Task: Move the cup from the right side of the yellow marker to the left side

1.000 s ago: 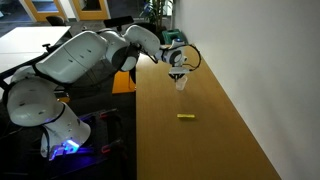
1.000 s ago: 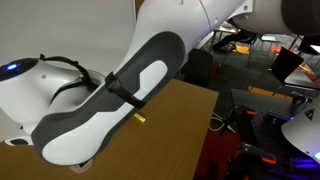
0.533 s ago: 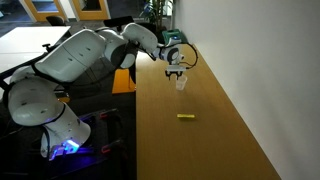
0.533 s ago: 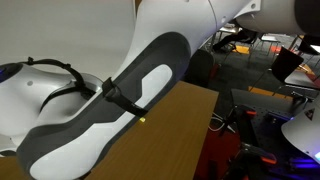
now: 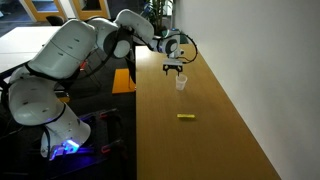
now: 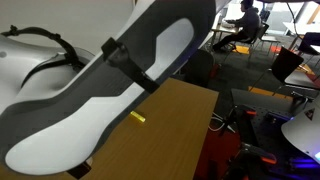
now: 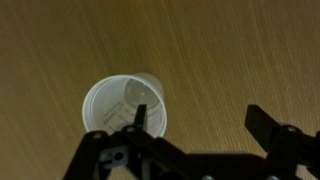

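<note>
Currently claw [image 5: 174, 70] hangs wide, empty, just above the cup [image 5: 181, 83], free-standing on the counter [image 5: 200, 150] at 12 o'clock of the yellow marker [image 5: 186, 117]: likely placed, retreat under way.

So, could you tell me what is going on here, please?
The robot arm's gripper hangs open just above the cup, which stands upright on the wooden table with nothing holding it. The wrist view shows the jaws spread wide over the cup's open mouth. The yellow marker lies flat on the table, well apart from the cup.
</note>
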Tool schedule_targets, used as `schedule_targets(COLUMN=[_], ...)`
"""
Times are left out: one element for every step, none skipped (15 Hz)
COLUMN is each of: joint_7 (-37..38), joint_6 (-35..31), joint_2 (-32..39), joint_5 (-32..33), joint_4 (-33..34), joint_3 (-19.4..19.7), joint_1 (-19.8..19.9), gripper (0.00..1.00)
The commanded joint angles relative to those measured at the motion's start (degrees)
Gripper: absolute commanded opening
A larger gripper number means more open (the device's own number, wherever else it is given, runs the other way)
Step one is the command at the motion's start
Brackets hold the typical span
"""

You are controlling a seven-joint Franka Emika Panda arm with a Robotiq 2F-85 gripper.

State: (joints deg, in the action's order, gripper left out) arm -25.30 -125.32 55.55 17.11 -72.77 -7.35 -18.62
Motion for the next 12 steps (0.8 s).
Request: schedule_targets(joint_7=[7.47, 9.07, 10.7, 11.98, 13.52, 14.96, 16.67, 18.36, 20.51, 22.35, 24.64, 26.27], joint_6=[1.9, 1.88, 1.57, 0.9, 0.48, 0.06, -0.44, -1.22, -2.11, -2.67, -4.0, -5.19], joint_2=[-7.99, -9.48, -10.94, -12.56, -14.13, -15.53, -17.01, -18.66, -20.2, -21.74, -23.36, -24.88], joint_5=[0.35, 0.03, -0.37, -0.75, -1.18, -1.45, -1.79, -2.19, -2.79, -3.52, -4.58, -5.72], joint_4=[-8.75, -10.56, -12.44, -14.68, -16.84, -18.84, -21.0, -23.48, -25.96, -28.18, -30.97, -33.5], joint_3=[1.05, 0.96, 0.8, 0.58, 0.4, 0.39, 0.4, 0.39, 0.5, 0.49, 0.58, 0.55], joint_1=[-0.22, 0.03, 0.4, 0.9, 1.25, 1.51, 1.82, 2.23, 2.63, 3.02, 3.57, 4.13], gripper=[1.0, 1.0, 1.0, 1.0, 1.0, 1.0, 1.0, 1.0, 1.0, 1.0, 1.0, 1.0])
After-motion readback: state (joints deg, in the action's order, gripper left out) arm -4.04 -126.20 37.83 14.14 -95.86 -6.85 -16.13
